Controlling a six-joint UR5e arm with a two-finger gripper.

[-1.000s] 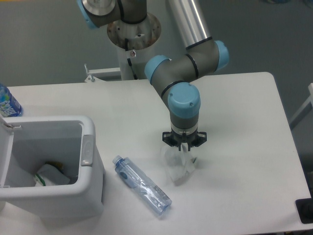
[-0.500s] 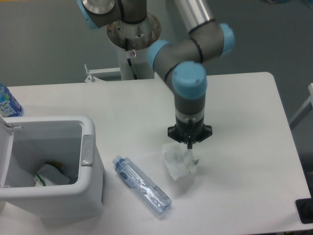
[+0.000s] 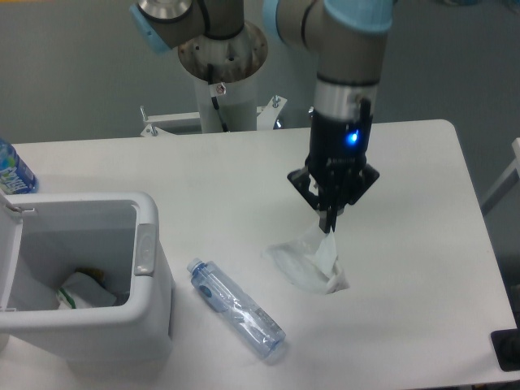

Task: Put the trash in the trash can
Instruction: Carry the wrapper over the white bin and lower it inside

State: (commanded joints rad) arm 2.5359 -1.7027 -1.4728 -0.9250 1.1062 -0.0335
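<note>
Right of centre, the gripper [image 3: 332,223] has risen since a moment ago and now pinches the top of the wrapper [image 3: 313,260], which hangs stretched below it, its lower edge well above the table [image 3: 422,203]. So the pick has taken; the carry to the can [image 3: 150,321] at lower left looks next. Lower centre, the bottle [image 3: 236,307] lies untouched, just beside the can.

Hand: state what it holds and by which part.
The hand is shut on the crumpled plastic wrapper, pinching its upper edge; the rest of the wrapper hangs below, above the table.
</note>
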